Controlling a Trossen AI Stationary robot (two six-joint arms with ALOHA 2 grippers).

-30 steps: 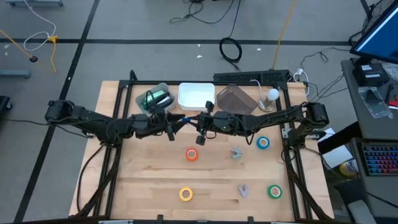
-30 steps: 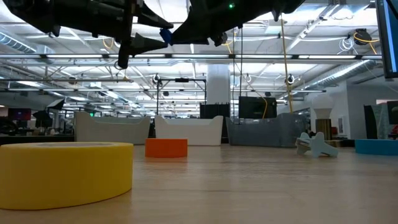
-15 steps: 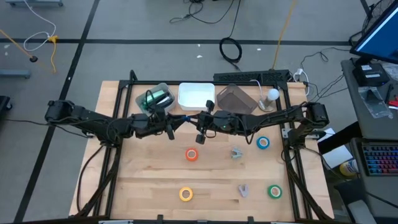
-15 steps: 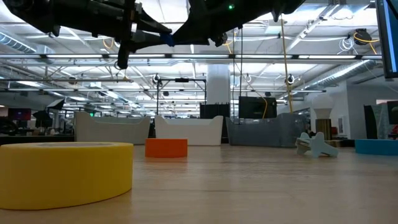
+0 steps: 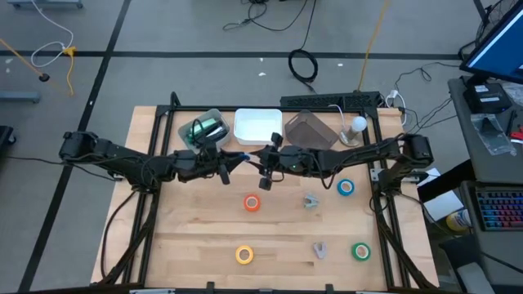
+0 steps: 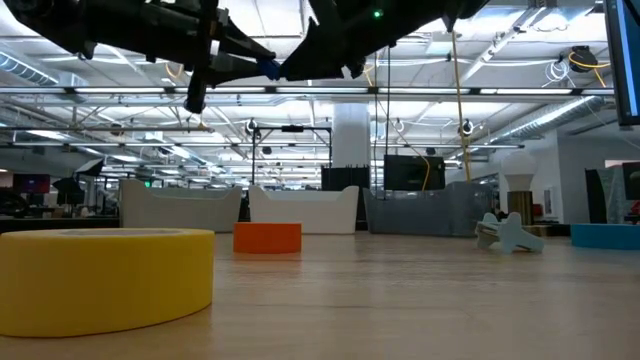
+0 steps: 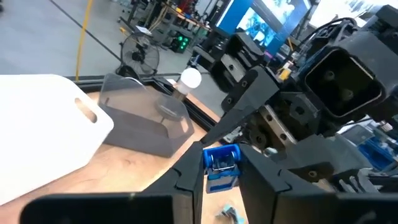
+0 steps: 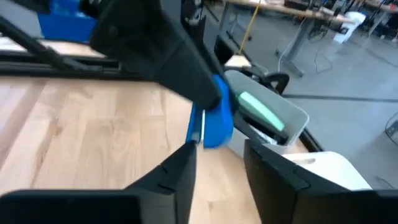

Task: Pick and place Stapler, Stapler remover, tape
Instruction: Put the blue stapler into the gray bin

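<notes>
The two arms are meeting above the far middle of the bench (image 5: pixel 188 237), just on the near side of a row of three bins. The left end effector (image 7: pixel 219 177) is clamping narrow onto the blue stapler (image 7: pixel 221 163), holding it up off the bench. The right end effector (image 8: pixel 221 148) is hanging right up against the same stapler from the other side. It is letting go.

Along the far edge, the clear bin (image 5: pixel 214 117) on the left is already carrying a green thing (image 5: pixel 204 129). The white bin (image 5: pixel 257 125) in the middle and the smoky bin (image 5: pixel 309 129) on the right are showing nothing inside from above.

The tape is all waiting out on the bench. The orange roll (image 5: pixel 252 202) is lying near the middle and the blue roll (image 5: pixel 346 187) is sitting to the right. The yellow roll (image 5: pixel 244 255) and the green roll (image 5: pixel 360 251) are lying along the near edge. Two small grey pieces (image 5: pixel 310 199), which I am taking for stapler removers, are also lying loose, one beside the blue roll and one near the green roll.

So the job is looking early. The stapler is being carried but is not yet set down, and the removers and all four rolls are waiting to be picked.
</notes>
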